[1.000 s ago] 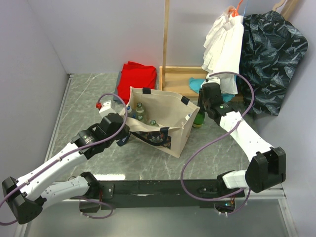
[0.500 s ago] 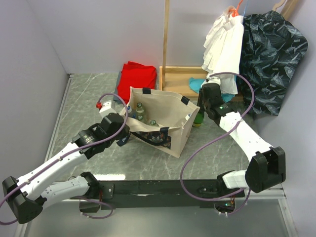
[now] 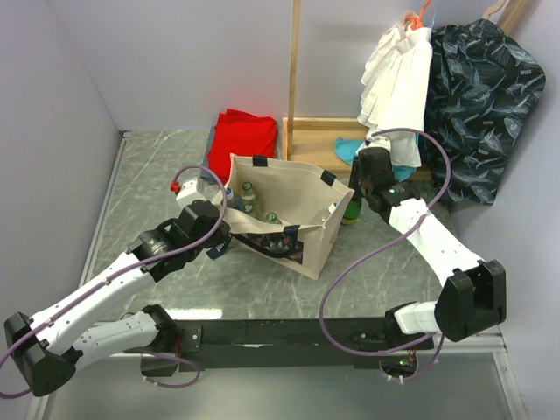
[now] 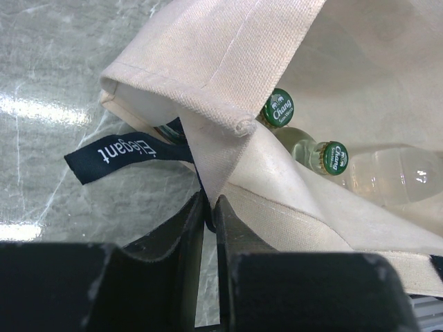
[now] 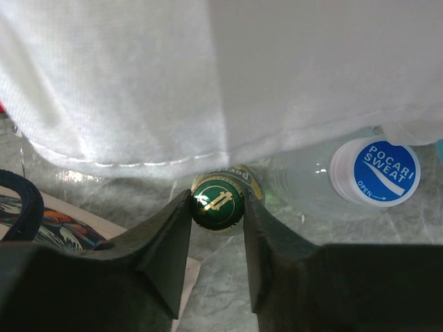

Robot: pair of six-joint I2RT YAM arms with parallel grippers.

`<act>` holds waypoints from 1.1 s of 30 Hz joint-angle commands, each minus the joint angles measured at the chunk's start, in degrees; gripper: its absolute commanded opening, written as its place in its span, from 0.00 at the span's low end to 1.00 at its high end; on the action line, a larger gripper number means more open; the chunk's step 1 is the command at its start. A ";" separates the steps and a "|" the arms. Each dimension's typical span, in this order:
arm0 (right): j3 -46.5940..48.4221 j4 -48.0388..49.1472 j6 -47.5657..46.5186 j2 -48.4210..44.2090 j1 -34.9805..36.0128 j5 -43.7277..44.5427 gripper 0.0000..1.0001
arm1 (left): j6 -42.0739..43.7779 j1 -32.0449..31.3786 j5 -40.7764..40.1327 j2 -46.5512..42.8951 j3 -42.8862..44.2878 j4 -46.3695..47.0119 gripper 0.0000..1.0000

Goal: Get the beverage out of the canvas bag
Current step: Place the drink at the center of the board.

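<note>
Where right hand point(image 5: 217, 207) clamps, beverage point(image 5: 217, 197) beside bag point(image 3: 317, 243)

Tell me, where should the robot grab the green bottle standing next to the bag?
At the top, around the cap and neck, coming down at a slant. The green bottle stands upright with the canvas bag and a Pocari Sweat bottle close beside it, so its sides are crowded. The right gripper has its fingers against either side of the cap.

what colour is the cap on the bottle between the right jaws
The cap is dark green with a gold emblem. It shows best in the right wrist view.
</note>
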 commanded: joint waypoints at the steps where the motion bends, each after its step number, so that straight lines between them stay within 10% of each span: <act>1: 0.69 4.78 0.12 -2.53 0.00 0.07 0.42 | 0.82 -0.09 0.23 -0.14 1.09 -0.36 0.17; 27: 0.34 4.78 -0.50 -9.03 0.79 5.26 0.53 | 0.64 -0.09 0.49 -0.14 0.74 0.00 0.16; 33: 0.42 4.78 -0.67 -15.96 0.88 4.21 0.54 | 1.25 -0.09 1.11 0.21 0.30 0.70 0.02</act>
